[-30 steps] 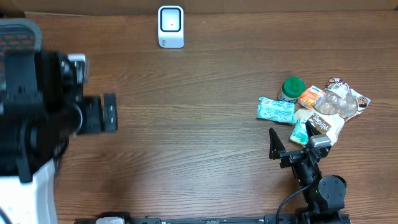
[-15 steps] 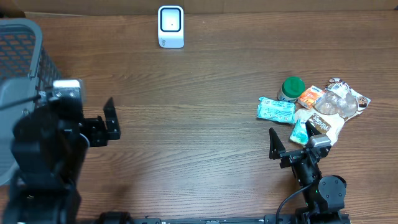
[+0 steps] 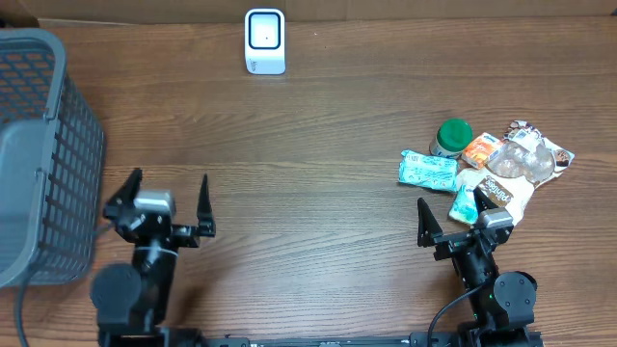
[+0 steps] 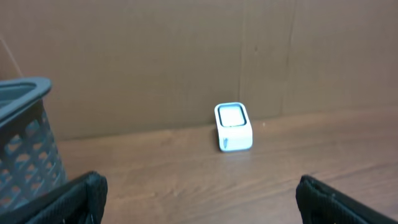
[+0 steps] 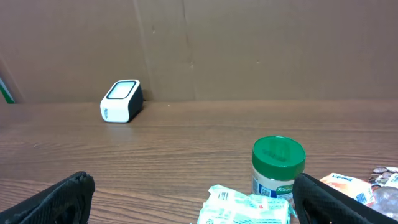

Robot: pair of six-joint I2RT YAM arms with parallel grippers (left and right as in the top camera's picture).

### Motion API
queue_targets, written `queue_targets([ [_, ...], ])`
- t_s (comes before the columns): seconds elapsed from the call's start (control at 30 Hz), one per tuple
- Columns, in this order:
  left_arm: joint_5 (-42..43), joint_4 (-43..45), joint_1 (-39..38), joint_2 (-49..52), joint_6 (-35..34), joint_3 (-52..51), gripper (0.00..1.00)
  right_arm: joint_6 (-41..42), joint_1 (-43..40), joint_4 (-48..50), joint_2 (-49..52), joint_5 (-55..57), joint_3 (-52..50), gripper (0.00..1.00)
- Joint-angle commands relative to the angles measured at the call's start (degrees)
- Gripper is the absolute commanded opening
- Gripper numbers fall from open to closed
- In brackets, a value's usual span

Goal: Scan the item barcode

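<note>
White scanner (image 3: 264, 40), grey basket (image 3: 77, 164), grocery pile (image 3: 487, 166)

Grey mesh basket (image 3: 60, 125) at left edge of wooden table (image 3: 308, 193)

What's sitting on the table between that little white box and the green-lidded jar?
Nothing: only bare table between the white box and the jar, clearest in the overhead view.

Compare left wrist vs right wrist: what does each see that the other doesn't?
Left wrist only: the grey basket, at its left edge. Right wrist only: the green-lidded jar, a teal packet in front of it and an orange packet at the right edge. Both: the white scanner by the cardboard wall, the wooden table, and each view's own gripper, left gripper and right gripper, open and empty.
</note>
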Motion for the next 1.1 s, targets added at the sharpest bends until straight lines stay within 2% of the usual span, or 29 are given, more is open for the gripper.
queue_targets([
  [0.0,1.7,3.9,0.1,-5.4,3.8,-6.5,0.99,-0.3,-0.1,0.2,-0.7,-0.3,-0.6,1.0],
  [0.4,1.7,10.1,0.1,-16.7,8.3,-19.8,0.99,-0.3,-0.1,0.2,-0.7,-0.3,-0.6,1.0],
  [0.6,1.7,10.4,0.1,-18.0,8.7,-23.5,0.99,-0.3,-0.1,0.2,-0.7,-0.3,-0.6,1.0],
  [0.87,1.4,3.0,0.1,-18.0,11.2,-23.6,1.0,-0.3,-0.1,0.2,-0.7,-0.3,-0.6,1.0],
  [1.07,1.4,3.2,0.1,-17.9,9.3,-23.6,1.0,-0.3,-0.1,0.2,-0.7,-0.3,-0.6,1.0],
])
